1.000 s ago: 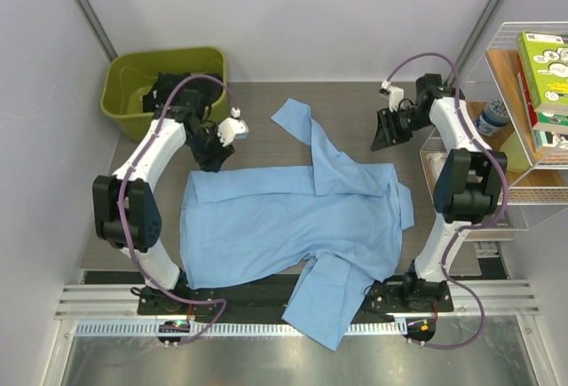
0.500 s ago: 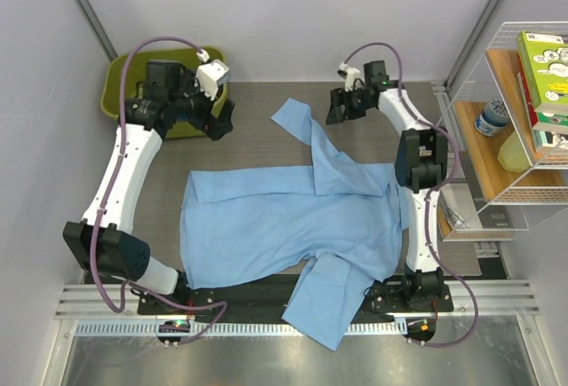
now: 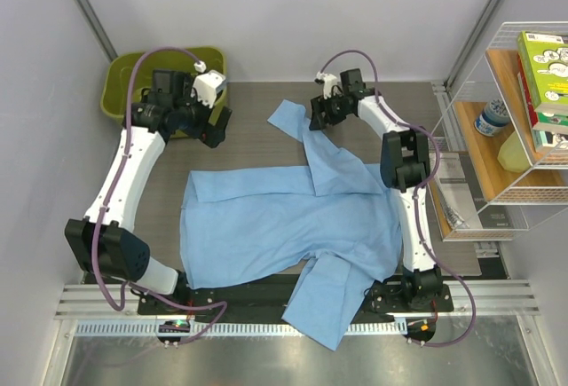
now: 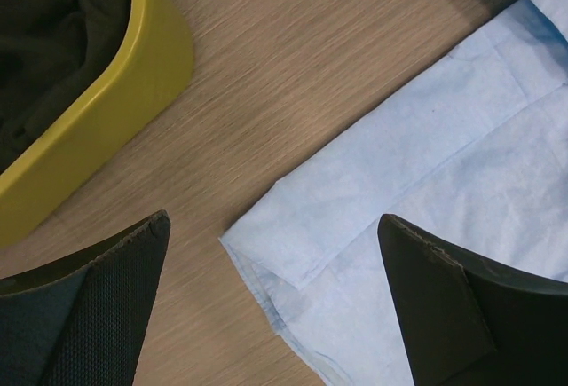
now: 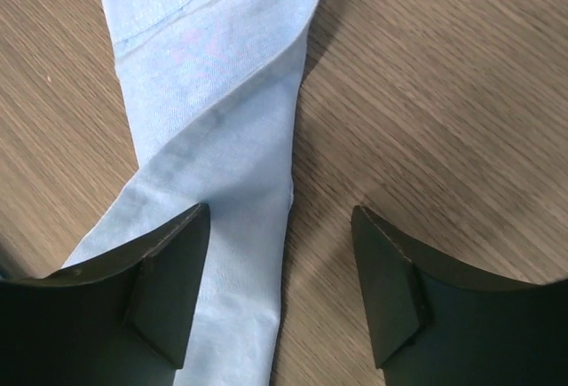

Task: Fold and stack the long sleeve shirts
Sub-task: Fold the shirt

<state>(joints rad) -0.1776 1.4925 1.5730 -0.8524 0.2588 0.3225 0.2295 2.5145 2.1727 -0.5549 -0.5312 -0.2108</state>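
Shirt (image 3: pixel 284 217) lies spread on the table (image 3: pixel 257 137), one sleeve reaching far, the other hanging over the near edge. Left gripper (image 3: pixel 217 124) is wide open and empty, between the bin (image 3: pixel 114 93) and the shirt's far-left corner. Right gripper (image 3: pixel 318 113) is open and empty over the far sleeve.

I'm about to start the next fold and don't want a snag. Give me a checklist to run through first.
1. Left gripper open: ok, jaws wide, nothing in them.
2. Right gripper open: ok, empty.
3. Right gripper over far sleeve: ok, cloth lies under one finger.
4. Left gripper clear of bin: ok, bin off to one side.
5. Shirt wholly on table: not ok, near sleeve hangs over the near edge.
6. Right fingers touching cloth: cannot tell.
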